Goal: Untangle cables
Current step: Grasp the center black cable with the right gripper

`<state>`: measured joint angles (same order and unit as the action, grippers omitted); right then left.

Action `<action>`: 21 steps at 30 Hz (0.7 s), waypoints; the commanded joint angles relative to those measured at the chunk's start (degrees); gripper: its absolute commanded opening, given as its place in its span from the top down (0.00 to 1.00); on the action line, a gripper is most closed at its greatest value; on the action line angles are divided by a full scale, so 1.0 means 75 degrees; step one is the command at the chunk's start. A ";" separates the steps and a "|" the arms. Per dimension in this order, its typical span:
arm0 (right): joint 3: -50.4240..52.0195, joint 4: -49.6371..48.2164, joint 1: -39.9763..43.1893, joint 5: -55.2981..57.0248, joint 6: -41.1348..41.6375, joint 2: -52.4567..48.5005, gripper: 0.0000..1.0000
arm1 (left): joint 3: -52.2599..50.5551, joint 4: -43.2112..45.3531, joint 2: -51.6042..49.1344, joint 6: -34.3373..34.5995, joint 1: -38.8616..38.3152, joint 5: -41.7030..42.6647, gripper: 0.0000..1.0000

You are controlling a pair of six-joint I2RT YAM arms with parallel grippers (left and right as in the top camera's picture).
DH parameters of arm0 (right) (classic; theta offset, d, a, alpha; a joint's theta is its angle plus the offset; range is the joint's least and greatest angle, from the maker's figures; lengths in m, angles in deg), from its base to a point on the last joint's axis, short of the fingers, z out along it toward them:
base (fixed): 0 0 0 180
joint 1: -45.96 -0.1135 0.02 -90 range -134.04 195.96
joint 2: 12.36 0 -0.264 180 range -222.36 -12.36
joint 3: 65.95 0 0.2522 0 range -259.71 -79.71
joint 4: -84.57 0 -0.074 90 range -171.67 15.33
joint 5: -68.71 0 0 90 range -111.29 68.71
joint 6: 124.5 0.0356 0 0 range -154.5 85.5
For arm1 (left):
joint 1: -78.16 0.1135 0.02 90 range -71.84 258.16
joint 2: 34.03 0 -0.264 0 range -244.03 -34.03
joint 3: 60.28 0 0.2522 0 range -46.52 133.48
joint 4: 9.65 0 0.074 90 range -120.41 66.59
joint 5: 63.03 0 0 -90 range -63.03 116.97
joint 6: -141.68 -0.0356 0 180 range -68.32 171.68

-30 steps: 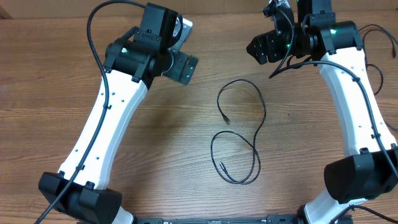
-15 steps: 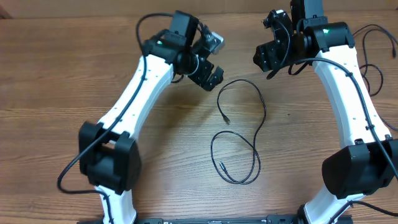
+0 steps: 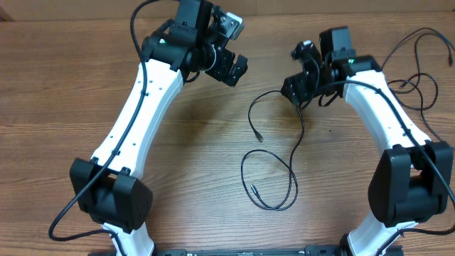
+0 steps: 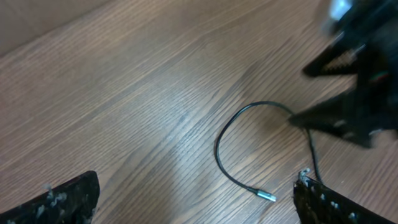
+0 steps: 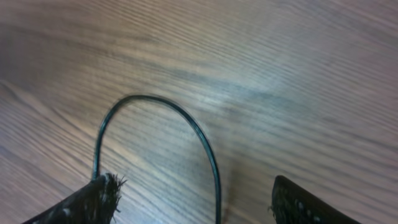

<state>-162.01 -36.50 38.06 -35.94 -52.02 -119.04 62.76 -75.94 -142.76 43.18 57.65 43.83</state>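
Wood table, cable loop under rt claw

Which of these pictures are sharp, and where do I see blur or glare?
Overhead: sharp and evenly lit, the cable crisp. Left wrist: cable fairly sharp, the right gripper blurred, a pale glare on the wood. Right wrist: the softest view, grain smeared, a pale sheen across the middle.

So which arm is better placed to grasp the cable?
Right. The right gripper has open jaws over the upper arc of the cable; the left gripper is open but off to one side.
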 commanded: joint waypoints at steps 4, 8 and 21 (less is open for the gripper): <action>0.1582 -0.1084 0.0023 -0.0149 -0.0035 0.0020 0.17 | 0.0154 -0.0093 0.0169 0.0105 -0.0009 -0.0105 0.02; 0.2556 -0.2224 0.0017 -0.0560 -0.0029 0.0020 0.18 | 0.0152 -0.0111 0.0169 0.0041 -0.0009 -0.0105 0.04; 0.1201 -0.1684 0.0023 -0.0772 0.1291 0.0472 0.96 | 0.0152 -0.0408 0.0169 0.0044 -0.0009 -0.0667 0.17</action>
<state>-144.76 -52.13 38.06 -40.91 -45.75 -119.17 62.93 -78.48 -142.24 43.16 57.65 41.95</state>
